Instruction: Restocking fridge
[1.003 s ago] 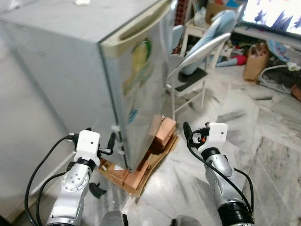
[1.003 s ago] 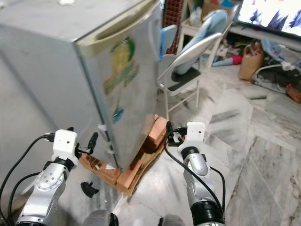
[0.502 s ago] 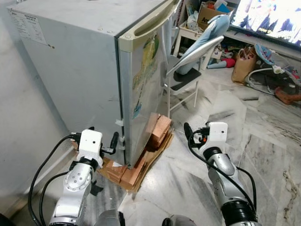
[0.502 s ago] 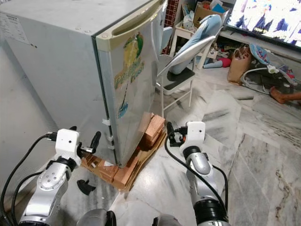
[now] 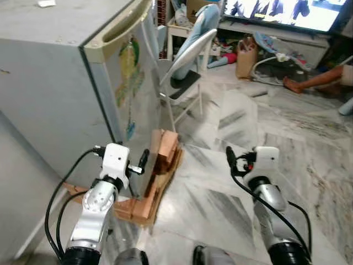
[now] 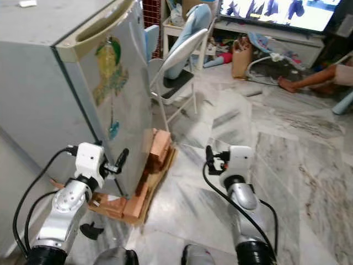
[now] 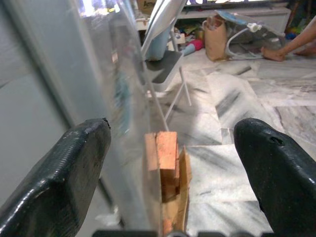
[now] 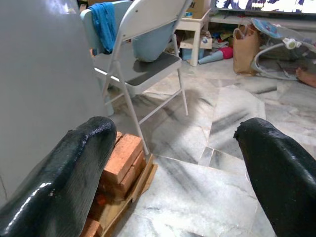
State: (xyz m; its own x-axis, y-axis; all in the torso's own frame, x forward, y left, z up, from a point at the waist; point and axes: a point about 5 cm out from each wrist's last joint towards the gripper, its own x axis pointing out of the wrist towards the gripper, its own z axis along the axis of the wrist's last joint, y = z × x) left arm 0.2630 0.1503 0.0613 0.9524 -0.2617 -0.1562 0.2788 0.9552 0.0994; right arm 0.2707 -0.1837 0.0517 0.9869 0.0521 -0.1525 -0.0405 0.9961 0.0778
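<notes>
1. Fridge (image 5: 83, 83) fills my left side, door shut, raised on bricks (image 5: 164, 152) and cardboard.
2. Since half a second ago the camera has swung right; more floor and the chair (image 5: 185, 63) show, so I am not yet squared to the door.
3. Grey, scuffed; stickers on the door, long handle recess along its top.
4. Left gripper (image 5: 144, 161) hangs by the door's lower corner, right gripper (image 5: 230, 158) over floor; both jaws released, empty.
</notes>
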